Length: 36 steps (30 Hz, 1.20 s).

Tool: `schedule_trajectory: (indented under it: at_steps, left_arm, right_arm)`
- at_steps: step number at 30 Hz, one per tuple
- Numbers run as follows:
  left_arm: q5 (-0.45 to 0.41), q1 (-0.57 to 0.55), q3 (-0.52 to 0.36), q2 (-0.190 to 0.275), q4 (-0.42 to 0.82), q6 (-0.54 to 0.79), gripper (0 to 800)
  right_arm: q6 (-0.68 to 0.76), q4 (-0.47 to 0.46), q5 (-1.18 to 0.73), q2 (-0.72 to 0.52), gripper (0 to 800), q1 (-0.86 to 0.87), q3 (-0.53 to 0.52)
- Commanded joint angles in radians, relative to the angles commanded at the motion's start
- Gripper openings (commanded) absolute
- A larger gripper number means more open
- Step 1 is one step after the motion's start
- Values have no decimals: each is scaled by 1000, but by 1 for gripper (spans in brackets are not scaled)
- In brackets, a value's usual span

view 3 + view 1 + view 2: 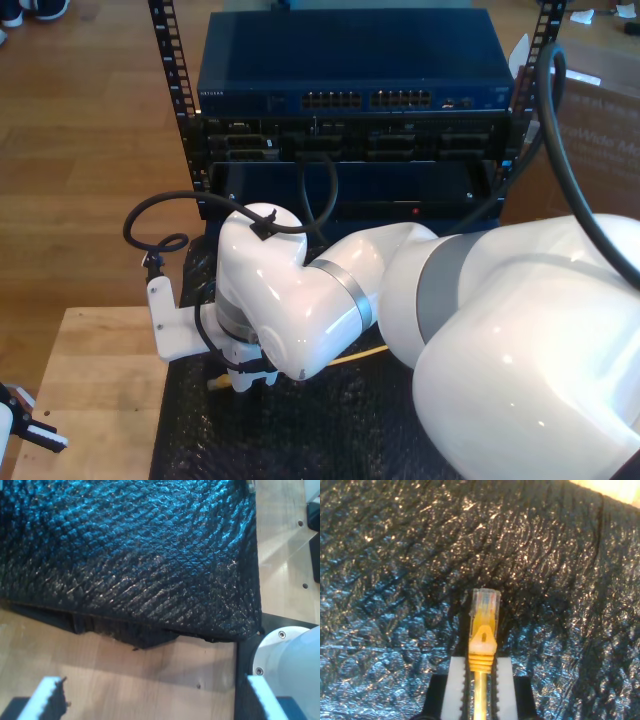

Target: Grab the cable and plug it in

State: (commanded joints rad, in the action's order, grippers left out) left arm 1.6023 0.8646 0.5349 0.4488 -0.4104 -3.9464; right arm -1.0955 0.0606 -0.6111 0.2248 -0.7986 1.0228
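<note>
Yellow network cable (480, 700) sat pinched in the jaws of my second gripper (480, 677), its clear plastic plug (484, 611) jutting toward twelve o'clock, free for insertion, above the black textured mat (385, 580); my first gripper (155, 700) hung wide apart over the wooden counter (150, 675), holding nothing

A black textured foam mat (330, 430) lies on a light wooden table (95, 370). The surface of the mat shows a scaly pattern (130, 555) and it shines in the light. Behind the mat stands a black metal rack (165, 80) on a brown wooden floor (80, 110). In the rack, above the mat, sits a dark blue network switch (350, 60) with two rows of ports (370, 99) on its front.
</note>
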Motion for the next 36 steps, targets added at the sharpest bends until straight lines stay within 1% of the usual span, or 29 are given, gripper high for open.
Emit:
schedule_trajectory:
  at_steps: [5,10,13,16,19,22,25,28,33,36]
  left_arm:
    - [11,0,3,-31,0,0,800]
    - [18,-2,5,-29,0,-3,800]
    - [54,-2,5,-26,-2,-6,800]
    - [78,-21,11,-25,-29,-8,800]
    - [83,-31,29,-23,-48,-12,800]
    - [95,-41,43,-21,-54,-28,800]
    - [123,-91,58,-15,-87,-60,800]
    - [149,-152,64,-15,-133,-109,800]
    - [150,-255,69,-17,-230,-175,800]
    - [143,-308,66,-18,-315,-203,800]
  right_arm:
    - [-5,2,-26,-49,3,31,-5]
    - [-12,5,-176,-138,3,112,-9]
    - [-40,8,-264,-212,3,150,-26]
    - [-69,11,-304,-301,3,199,-63]
    - [-78,11,-341,-390,3,241,-86]
    - [-95,15,-371,-451,3,267,-106]
    - [-124,60,-420,-489,3,302,-115]
    - [-178,137,-489,-523,3,351,-114]
    - [-269,258,-580,-583,3,451,-121]
    - [-295,298,-640,-611,3,511,-127]
